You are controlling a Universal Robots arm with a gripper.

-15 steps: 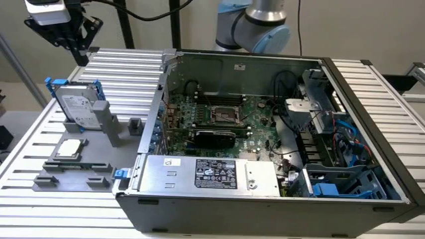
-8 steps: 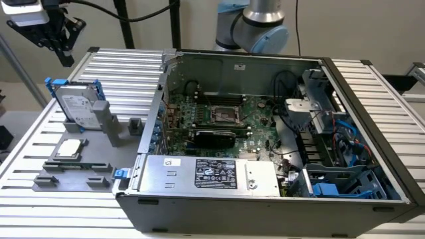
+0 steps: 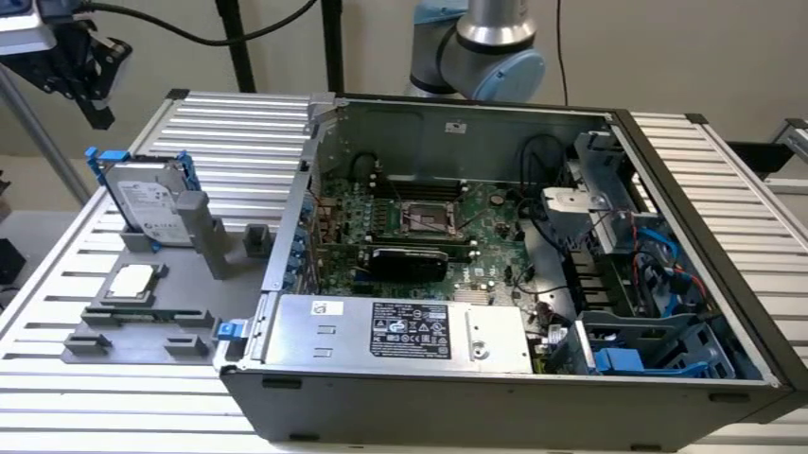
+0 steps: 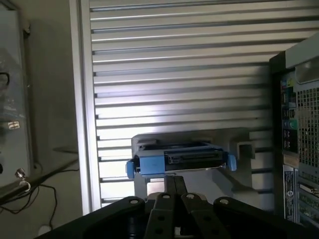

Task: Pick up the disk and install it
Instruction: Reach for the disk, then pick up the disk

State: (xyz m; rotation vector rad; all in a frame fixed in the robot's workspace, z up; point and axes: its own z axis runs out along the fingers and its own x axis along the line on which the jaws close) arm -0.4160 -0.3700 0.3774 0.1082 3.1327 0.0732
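While disk (image 3: 143,200) stands upright in grey holder (image 3: 202,232), edge offered for grasp, pincer (image 4: 175,181) hovers above, pressed together, empty.

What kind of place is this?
Probably a robotics lab bench for computer assembly: an open computer case lies on a slatted metal table, the disk stands in a grey fixture, with a robot arm behind.

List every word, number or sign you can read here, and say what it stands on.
Nothing here can be read as words.
White label on the disk: print too small to read.
Black label on the silver box: white print and marks, blurred.
White sticker on the same box: unreadable.
Stickers on the computer case: too blurred.
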